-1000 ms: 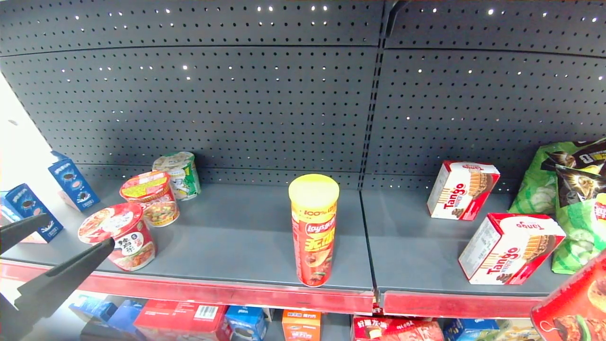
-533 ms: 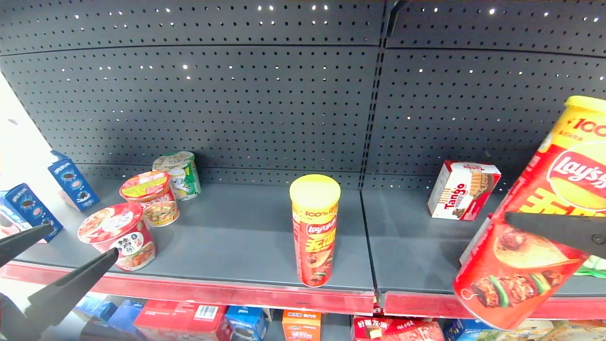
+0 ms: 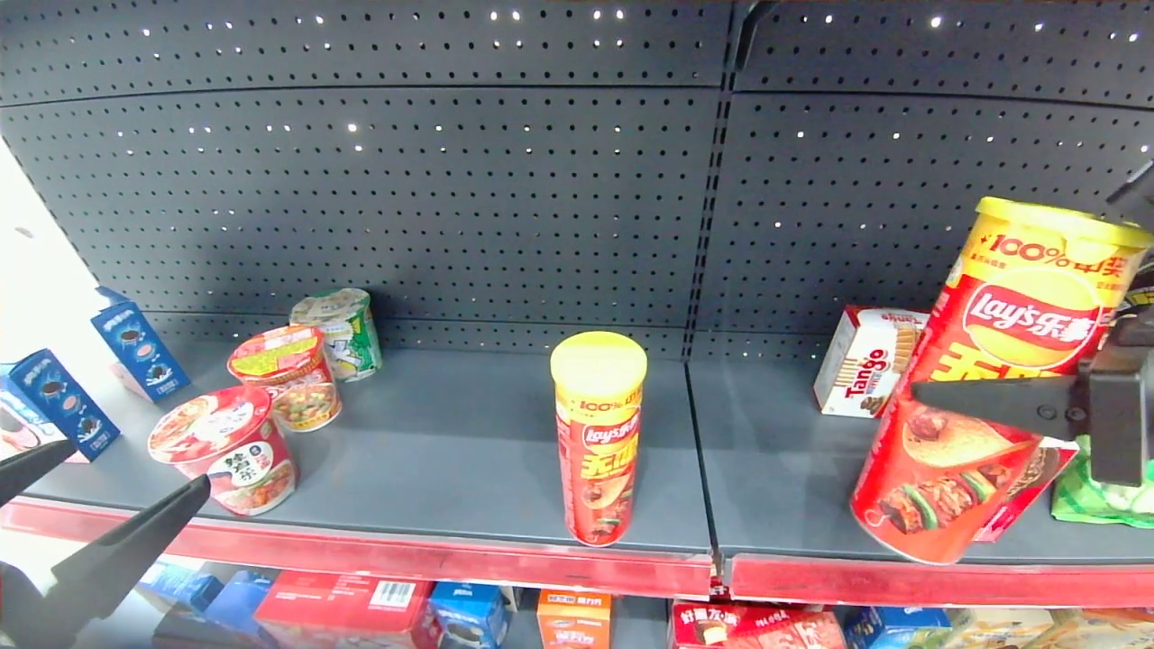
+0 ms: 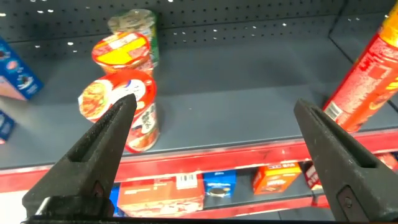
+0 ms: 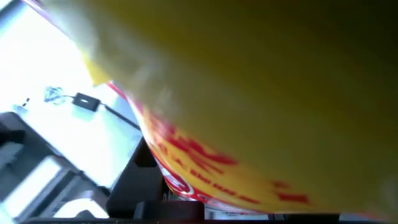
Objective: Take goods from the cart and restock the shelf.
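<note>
A tall red chip can with a yellow lid [image 3: 1028, 306] hangs tilted over the right end of the grey shelf [image 3: 451, 451]. My right gripper [image 3: 996, 397] is shut on its middle, one black finger lying across its front. The right wrist view has that can [image 5: 249, 74] pressed close against the camera. A second, matching chip can [image 3: 598, 433] stands upright near the shelf's front edge, at the middle. My left gripper [image 3: 140, 464] is open and holds nothing, low at the left in front of the shelf lip. Through the left wrist view, the left gripper [image 4: 214, 106] frames the shelf, with the standing can [image 4: 364, 74] off to the right.
Three cup noodles [image 3: 230, 451] [image 3: 288, 374] [image 3: 341, 332] stand at the shelf's left, with blue cookie boxes [image 3: 59, 401] beyond them. A wafer box [image 3: 865, 361] and green snack bags [image 3: 1095, 487] sit at the right, partly behind the held can. Packed goods [image 3: 347, 608] fill the lower shelf.
The right gripper has come up from the lower right with the chip can, moving left and tipping it more upright in front of the wafer boxes. The left gripper has sunk slightly.
</note>
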Motion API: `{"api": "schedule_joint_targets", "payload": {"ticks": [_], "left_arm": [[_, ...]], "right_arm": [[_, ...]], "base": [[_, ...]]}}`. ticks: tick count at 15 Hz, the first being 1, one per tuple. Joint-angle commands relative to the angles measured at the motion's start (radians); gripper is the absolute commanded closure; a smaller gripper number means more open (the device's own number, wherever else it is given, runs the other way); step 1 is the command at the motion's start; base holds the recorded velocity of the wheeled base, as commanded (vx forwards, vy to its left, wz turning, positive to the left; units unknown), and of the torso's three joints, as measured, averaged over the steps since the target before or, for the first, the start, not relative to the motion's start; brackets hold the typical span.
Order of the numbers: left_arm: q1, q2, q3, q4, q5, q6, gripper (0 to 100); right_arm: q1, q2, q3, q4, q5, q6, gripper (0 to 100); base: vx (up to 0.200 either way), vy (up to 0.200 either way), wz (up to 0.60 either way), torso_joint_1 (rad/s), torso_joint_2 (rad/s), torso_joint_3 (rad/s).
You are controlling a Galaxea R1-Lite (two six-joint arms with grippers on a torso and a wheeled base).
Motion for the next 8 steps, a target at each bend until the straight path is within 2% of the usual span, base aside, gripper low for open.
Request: {"api": "schedule_joint_targets", "payload": {"ticks": [1, 8], "left_arm": [[0.000, -0.002, 0.004, -0.001, 0.003, 0.000, 0], [-0.001, 0.004, 0.003, -0.001, 0.003, 0.000, 0]], "right_arm": [[-0.064, 0.069, -0.029, -0.024, 0.024, -0.019, 100], [0.002, 0.164, -0.058, -0.070, 0.021, -0.021, 100]], "base": [[0.000, 0.000, 0.00, 0.000, 0.00, 0.000], [0.000, 0.000, 0.00, 0.000, 0.00, 0.000]]}}
